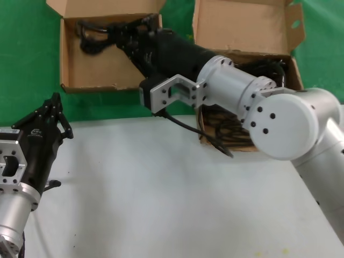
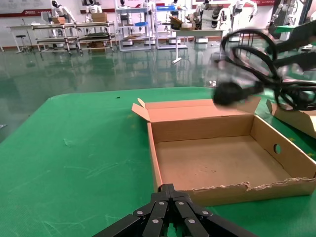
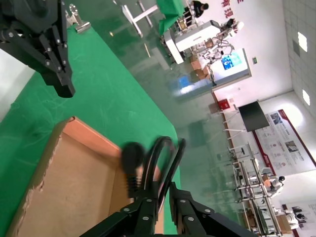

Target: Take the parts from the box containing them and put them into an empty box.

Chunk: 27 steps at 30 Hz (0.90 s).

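My right gripper (image 1: 119, 36) reaches across to the smaller empty box (image 1: 102, 70) and is shut on a looped black power cord (image 1: 91, 35), which hangs over the box. In the right wrist view the fingers (image 3: 148, 205) pinch the cord's loops (image 3: 160, 158), with its moulded plug (image 3: 132, 158) above the box floor (image 3: 74, 187). The left wrist view shows the cord (image 2: 247, 64) in the air above the box (image 2: 217, 163). The larger box (image 1: 242, 24), with its notched flap, stands to the right and holds more cords (image 1: 231, 129), partly hidden by my right arm.
My left gripper (image 1: 54, 99) is parked, shut and empty, over the white table (image 1: 161, 188), close to the empty box's ragged front wall (image 2: 247, 190). The smaller box stands on a green cloth (image 1: 27, 54); the larger one straddles its edge and the white table. The right arm spans the space between the boxes.
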{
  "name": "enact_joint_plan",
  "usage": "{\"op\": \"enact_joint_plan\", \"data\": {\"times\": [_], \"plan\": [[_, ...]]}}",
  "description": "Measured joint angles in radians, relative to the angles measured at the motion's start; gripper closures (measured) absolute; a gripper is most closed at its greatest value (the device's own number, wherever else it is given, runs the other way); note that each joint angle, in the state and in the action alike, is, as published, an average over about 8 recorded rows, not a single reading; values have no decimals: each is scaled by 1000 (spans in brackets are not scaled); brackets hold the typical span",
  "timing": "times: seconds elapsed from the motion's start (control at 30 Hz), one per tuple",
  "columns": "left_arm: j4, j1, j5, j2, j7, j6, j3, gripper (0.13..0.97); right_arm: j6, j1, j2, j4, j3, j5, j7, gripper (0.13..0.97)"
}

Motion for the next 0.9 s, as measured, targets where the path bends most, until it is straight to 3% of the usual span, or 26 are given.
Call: {"op": "enact_joint_plan", "data": {"times": [0.2, 0.37, 0.5, 0.9], "plan": [[0, 0, 0, 0, 0, 0, 0, 952, 48, 13, -5, -61, -28, 74, -67, 904], [0, 0, 0, 0, 0, 0, 0, 952, 54, 6, 7, -48, -18, 93, -76, 845], [0, 0, 0, 0, 0, 0, 0, 952, 44, -19, 27, 10, 16, 80, -54, 809], [0, 0, 0, 0, 0, 0, 0, 952, 12, -182, 107, 260, 178, 18, 43, 569]]}}
